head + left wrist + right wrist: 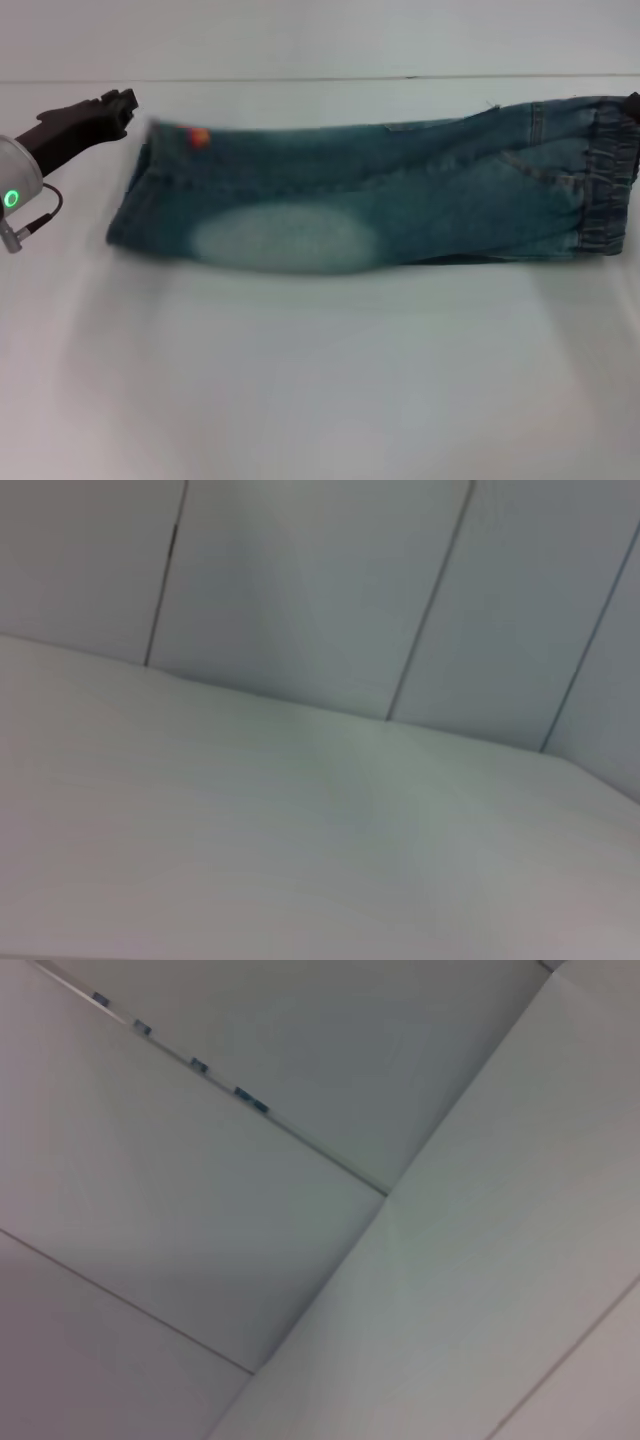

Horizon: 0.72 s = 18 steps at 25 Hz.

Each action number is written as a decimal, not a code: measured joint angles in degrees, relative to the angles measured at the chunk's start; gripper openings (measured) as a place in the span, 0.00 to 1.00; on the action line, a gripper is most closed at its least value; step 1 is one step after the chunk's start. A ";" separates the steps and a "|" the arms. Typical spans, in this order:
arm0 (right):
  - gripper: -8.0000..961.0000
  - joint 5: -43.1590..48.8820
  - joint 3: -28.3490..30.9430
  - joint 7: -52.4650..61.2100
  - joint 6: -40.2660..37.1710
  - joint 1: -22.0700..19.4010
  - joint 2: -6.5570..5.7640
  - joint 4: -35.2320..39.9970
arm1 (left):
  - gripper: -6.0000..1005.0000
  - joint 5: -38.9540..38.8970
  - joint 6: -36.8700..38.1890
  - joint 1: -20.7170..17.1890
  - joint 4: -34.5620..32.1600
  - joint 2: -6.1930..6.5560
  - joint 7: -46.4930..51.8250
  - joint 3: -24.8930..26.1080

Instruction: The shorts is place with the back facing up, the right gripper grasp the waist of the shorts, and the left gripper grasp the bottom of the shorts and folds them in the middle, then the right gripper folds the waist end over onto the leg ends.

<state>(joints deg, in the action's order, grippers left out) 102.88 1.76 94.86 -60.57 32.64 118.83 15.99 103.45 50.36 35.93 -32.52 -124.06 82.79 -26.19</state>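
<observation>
One lengthwise fold done on blue denim shorts [380, 205]; black left gripper [118, 105] nearby, finger state unclear; waist-over-legs fold next.

- The left arm [20, 185] was seen at the head view's left edge, its wrist lit by a green ring.
- The left gripper [118, 103] was pointed right and away from the robot; finger gap was not discernible.
- The right arm was barely seen at the head view's right edge.
</observation>
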 joint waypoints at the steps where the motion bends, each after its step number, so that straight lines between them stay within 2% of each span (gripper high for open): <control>1: 0.24 -0.01 -0.04 -0.10 0.45 0.12 0.00 0.06 | 0.07 -0.65 -0.02 -0.04 0.01 0.00 -0.10 0.00; 3: 0.24 -0.03 -0.05 -0.25 0.60 0.11 0.00 0.25 | 0.07 -1.42 0.02 -0.32 -0.04 0.00 -0.27 -0.02; 5: 0.25 -0.05 -0.06 -0.16 0.39 -0.12 -0.16 0.43 | 0.14 -1.63 0.11 -0.53 -0.14 0.01 -0.28 -0.06; 11: 0.36 0.21 -0.68 1.37 -1.48 -1.38 -1.24 0.60 | 0.35 -1.75 1.76 -1.16 -0.33 0.04 -0.16 -0.08; 16: 0.46 0.44 -4.53 4.35 -7.25 -5.47 -2.15 1.33 | 0.55 -1.89 7.99 -2.28 -0.42 0.01 -0.07 0.01; 18: 0.56 1.17 -7.37 5.90 -9.09 -7.49 -2.31 3.06 | 0.65 -2.34 11.16 -2.99 -0.46 -0.04 -0.31 -0.01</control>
<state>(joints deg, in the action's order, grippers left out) 104.06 -5.61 100.77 -69.66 25.14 116.52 19.05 101.11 61.51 32.93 -32.98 -124.10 82.48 -26.21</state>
